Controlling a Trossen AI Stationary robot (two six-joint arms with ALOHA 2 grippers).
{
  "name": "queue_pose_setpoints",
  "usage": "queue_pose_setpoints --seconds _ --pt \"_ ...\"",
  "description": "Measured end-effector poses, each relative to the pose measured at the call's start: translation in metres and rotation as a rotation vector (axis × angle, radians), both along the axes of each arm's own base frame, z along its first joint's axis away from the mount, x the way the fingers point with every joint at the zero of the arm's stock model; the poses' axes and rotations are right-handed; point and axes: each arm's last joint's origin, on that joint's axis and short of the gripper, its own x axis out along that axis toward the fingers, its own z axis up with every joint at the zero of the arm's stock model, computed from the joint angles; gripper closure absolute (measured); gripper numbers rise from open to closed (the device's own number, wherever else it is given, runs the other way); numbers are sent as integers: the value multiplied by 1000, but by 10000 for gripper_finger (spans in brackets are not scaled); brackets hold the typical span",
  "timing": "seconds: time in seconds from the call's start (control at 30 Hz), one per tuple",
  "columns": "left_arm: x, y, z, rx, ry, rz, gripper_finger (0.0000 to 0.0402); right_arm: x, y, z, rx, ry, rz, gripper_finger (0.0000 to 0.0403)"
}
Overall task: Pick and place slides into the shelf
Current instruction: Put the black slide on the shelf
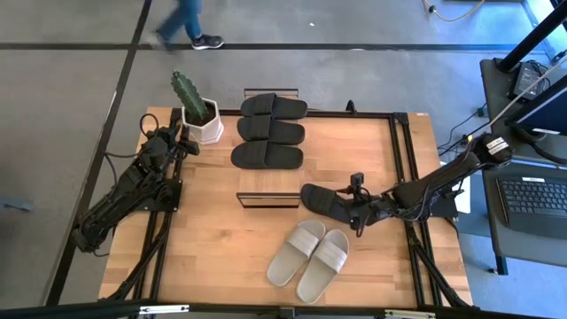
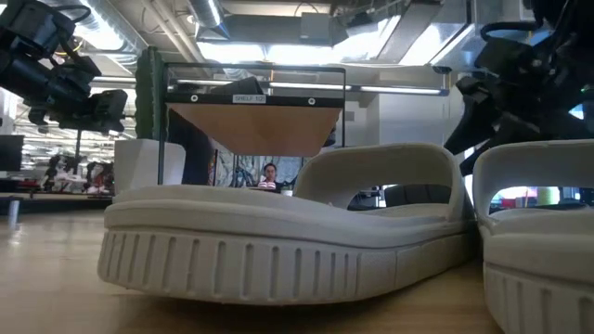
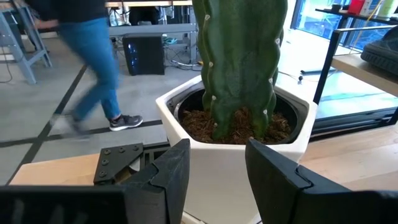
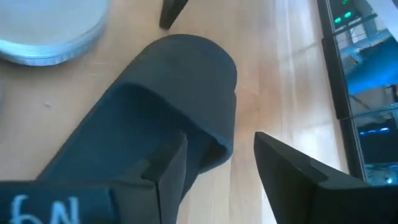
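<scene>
Right gripper (image 1: 354,209), seen from above, is over the black slide (image 1: 326,200) just beside the shelf (image 1: 268,144); three black slides (image 1: 268,130) already lie there; wrist view shows one finger over the footbed short of the strap, one outside, parted; we fear it slipping; low view hides any contact behind grey slides (image 2: 278,237).

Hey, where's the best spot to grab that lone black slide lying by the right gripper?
Probably the wide strap of the black slide, from above: it arches clear of the sole, so one finger can slip under it. The right gripper is not there yet.
</scene>
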Motion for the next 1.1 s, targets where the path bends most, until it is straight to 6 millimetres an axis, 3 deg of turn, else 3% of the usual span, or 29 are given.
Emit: queue_pose_setpoints --seconds 0.4,1.1 --pt "0 0 0 0 0 -1 254 20 -11 -20 -68 47 -30 215" --pt "0 0 0 1 1 6 254 23 -13 -22 -55 34 -55 214"
